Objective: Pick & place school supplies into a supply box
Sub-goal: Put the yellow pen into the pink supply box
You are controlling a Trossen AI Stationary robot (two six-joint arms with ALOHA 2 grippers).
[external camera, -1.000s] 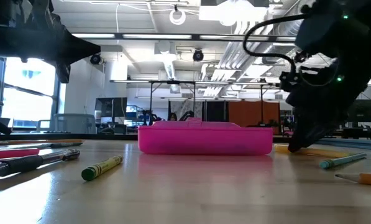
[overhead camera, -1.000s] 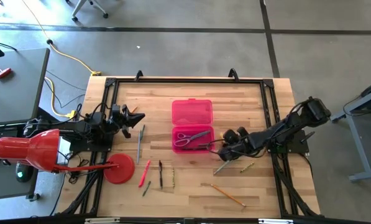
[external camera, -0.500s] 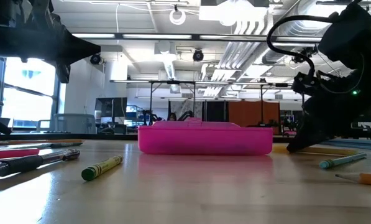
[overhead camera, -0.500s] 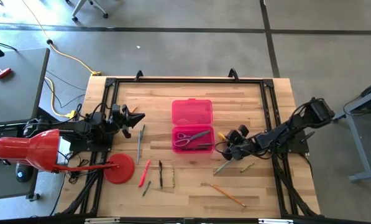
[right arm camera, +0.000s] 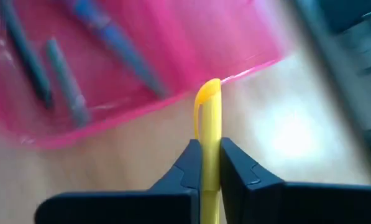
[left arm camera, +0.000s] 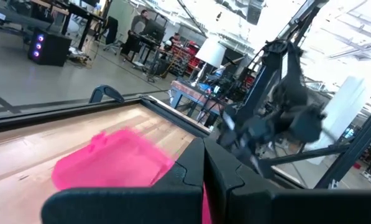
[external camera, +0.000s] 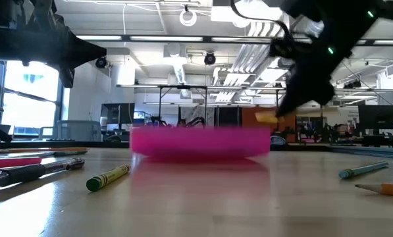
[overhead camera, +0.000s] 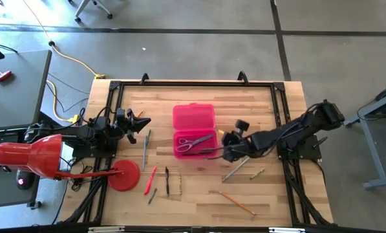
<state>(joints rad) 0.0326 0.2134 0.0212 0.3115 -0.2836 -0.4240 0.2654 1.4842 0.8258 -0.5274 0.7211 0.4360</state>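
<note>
Fingers point(right arm camera: 209, 163) pinch slim yellow pen point(right arm camera: 209, 118) beside translucent pink box point(right arm camera: 135, 68).

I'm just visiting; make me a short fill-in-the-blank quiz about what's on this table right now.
The right gripper is shut on a ____ pen.
The open box on the table is ____ in colour.
Inside the box lies a pair of ____.
Near the left gripper, the round disc is ____.

Missing words: yellow; pink; scissors; red
</note>
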